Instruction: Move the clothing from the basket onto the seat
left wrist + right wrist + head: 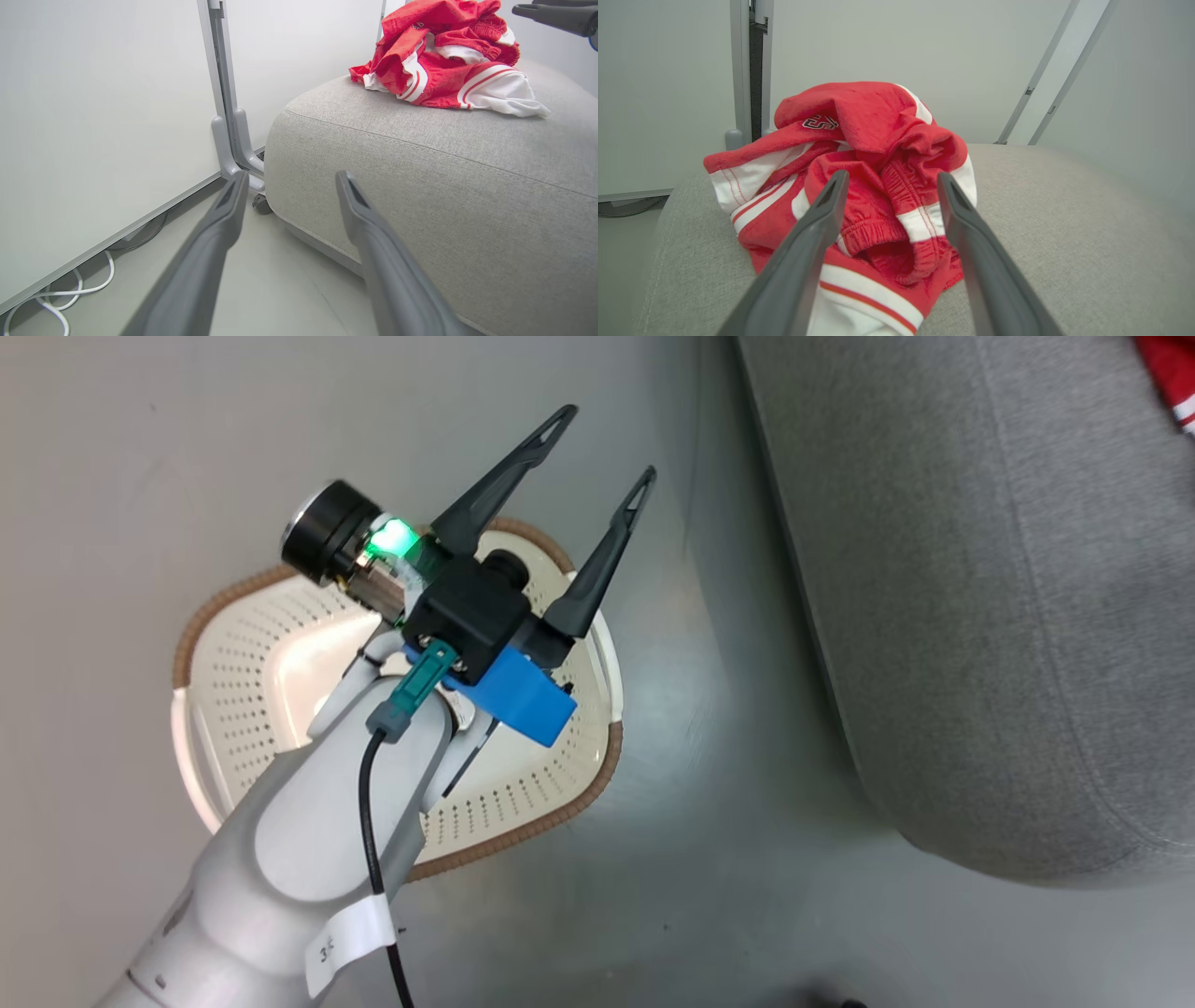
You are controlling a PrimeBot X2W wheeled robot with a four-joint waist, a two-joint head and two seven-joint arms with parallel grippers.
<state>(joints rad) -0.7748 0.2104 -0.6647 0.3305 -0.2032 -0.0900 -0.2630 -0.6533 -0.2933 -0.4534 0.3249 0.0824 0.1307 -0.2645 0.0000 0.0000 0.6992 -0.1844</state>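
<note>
The red and white clothing (868,121) lies in a crumpled heap on the light-grey seat (1064,224). My right gripper (892,175) stands open just in front of the heap, its fingers apart and holding nothing. The clothing (434,60) also shows on the seat (420,186) in the left wrist view, with a right finger (556,16) beside it. My left gripper (609,443) hangs open above the cream basket (551,821), whose visible inside holds no cloth. A red corner of clothing (1172,378) lies on the seat (980,616). The left gripper (292,176) points at the seat's corner.
A white wall panel on a grey post (224,93) stands close beside the seat. A dark caster (261,204) sits at the foot of the post. White cables (70,289) lie on the floor under the panel. Grey floor (728,859) separates basket and seat.
</note>
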